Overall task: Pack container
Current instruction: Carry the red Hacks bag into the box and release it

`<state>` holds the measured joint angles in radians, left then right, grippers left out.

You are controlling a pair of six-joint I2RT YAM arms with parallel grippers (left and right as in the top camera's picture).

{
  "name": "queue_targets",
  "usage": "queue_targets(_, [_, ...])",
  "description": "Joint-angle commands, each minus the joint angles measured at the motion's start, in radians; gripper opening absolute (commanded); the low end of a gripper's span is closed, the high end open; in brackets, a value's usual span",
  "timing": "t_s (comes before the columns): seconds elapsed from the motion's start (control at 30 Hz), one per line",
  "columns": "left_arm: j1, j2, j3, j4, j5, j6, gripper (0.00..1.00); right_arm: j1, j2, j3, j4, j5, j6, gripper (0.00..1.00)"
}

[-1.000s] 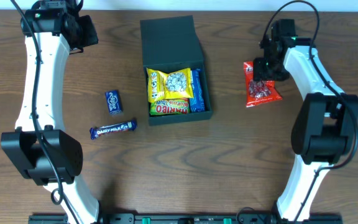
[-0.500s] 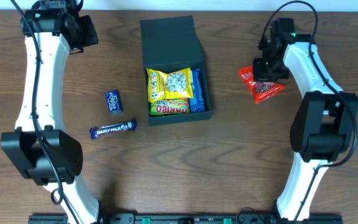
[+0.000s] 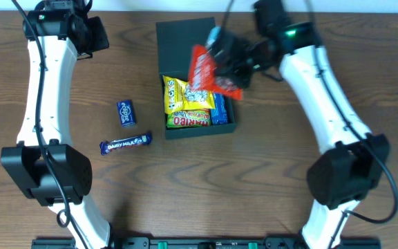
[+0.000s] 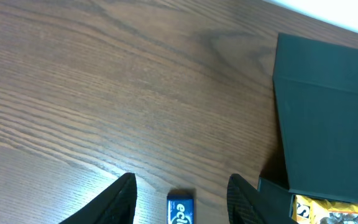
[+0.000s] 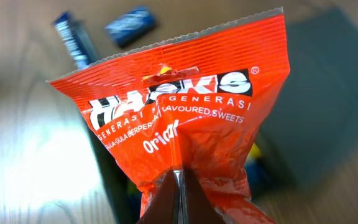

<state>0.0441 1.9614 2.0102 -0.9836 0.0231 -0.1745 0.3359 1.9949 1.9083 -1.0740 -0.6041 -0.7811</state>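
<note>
The container (image 3: pixel 162 104) is a dark square box standing open in the middle of the table, its flap lid (image 3: pixel 186 43) folded back. Inside lie a yellow packet (image 3: pixel 188 93), a green Haribo bag (image 3: pixel 188 120) and a blue packet (image 3: pixel 218 104). My right gripper (image 3: pixel 228 63) is shut on a red sweets packet (image 3: pixel 209 72) and holds it in the air over the box. In the right wrist view the packet (image 5: pixel 185 124) hangs from the closed gripper (image 5: pixel 178 186). My left gripper (image 4: pixel 180 196) stands open at the far left, above the table, holding nothing.
A small blue gum packet (image 3: pixel 126 113) and a Dairy Milk bar (image 3: pixel 126 144) lie on the wood left of the box. The gum packet (image 4: pixel 181 210) shows between my left fingers, far below them. The box lid (image 4: pixel 328 124) fills the right of that view.
My right gripper shut on the red packet at the table's right, lifted it and carried it left over the open box. The left arm stayed still.
</note>
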Motion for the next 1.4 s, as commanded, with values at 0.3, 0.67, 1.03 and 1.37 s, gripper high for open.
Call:
queue_targets(0.3, [0.000, -0.016, -0.005, -0.007, 0.003, 0.022, 0.48, 0.163, 0.067, -0.103, 0.006, -0.047, -0.211, 0.01])
queue_targets(0.67, [0.000, -0.016, -0.005, -0.022, 0.004, 0.022, 0.48, 0.191, 0.069, -0.307, 0.257, 0.008, -0.082, 0.01])
queue_targets(1.03, [0.000, -0.016, -0.005, -0.036, 0.004, 0.022, 0.48, 0.225, 0.069, -0.354, 0.249, 0.070, 0.100, 0.15])
queue_targets(1.37, [0.000, -0.016, -0.005, -0.036, 0.003, 0.022, 0.48, 0.212, -0.021, -0.181, 0.224, 0.080, 0.208, 0.60])
